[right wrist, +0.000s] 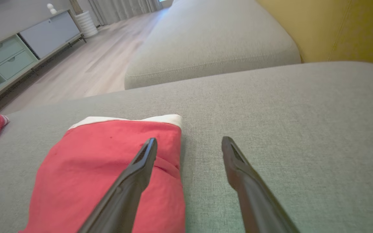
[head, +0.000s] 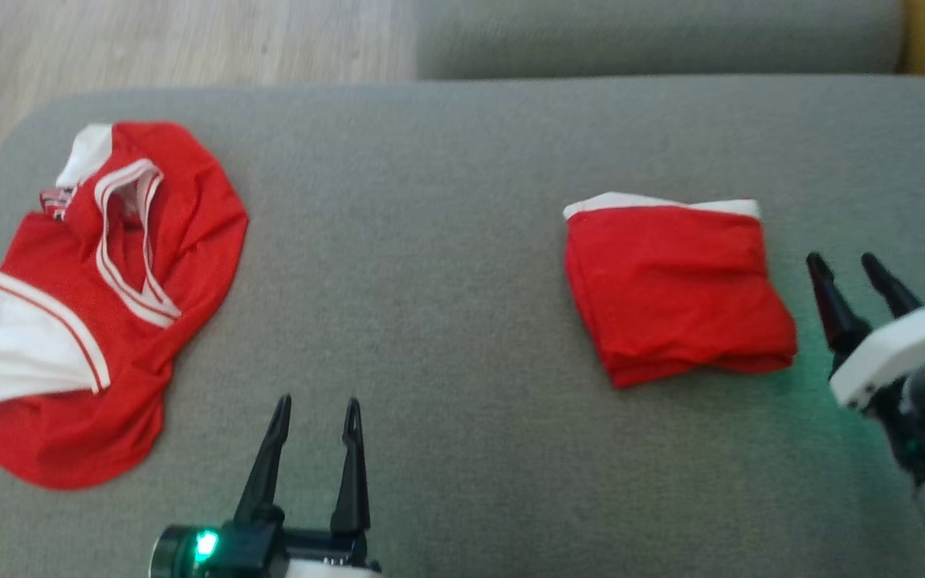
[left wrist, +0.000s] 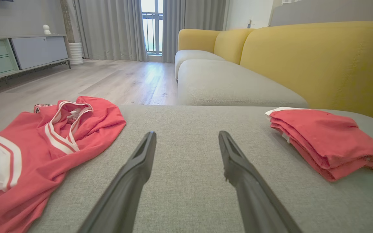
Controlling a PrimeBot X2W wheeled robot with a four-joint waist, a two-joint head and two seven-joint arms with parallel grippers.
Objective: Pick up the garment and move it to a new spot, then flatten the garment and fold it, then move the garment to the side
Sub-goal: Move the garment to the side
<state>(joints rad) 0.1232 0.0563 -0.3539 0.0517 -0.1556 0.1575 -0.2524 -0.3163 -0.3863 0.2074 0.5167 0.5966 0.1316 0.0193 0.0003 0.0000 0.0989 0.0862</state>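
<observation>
A crumpled red garment (head: 109, 297) with white trim lies at the left end of the grey cushion (head: 430, 281); it also shows in the left wrist view (left wrist: 44, 142). A second red garment (head: 671, 293), folded into a neat square, rests at the right (left wrist: 329, 142) (right wrist: 102, 168). My left gripper (head: 318, 405) hovers open over bare cushion between the two, holding nothing (left wrist: 186, 134). Just right of the folded garment's edge my right gripper (head: 852, 265) is open and empty; in the right wrist view (right wrist: 189, 140) its left finger overlaps the garment's right edge.
Another grey seat cushion (left wrist: 225, 87) lies beyond, with a yellow sofa back (left wrist: 319, 58) to the right. Wooden floor (left wrist: 108, 81) borders the cushion's far left edge, and a low cabinet (left wrist: 18, 55) stands against the wall.
</observation>
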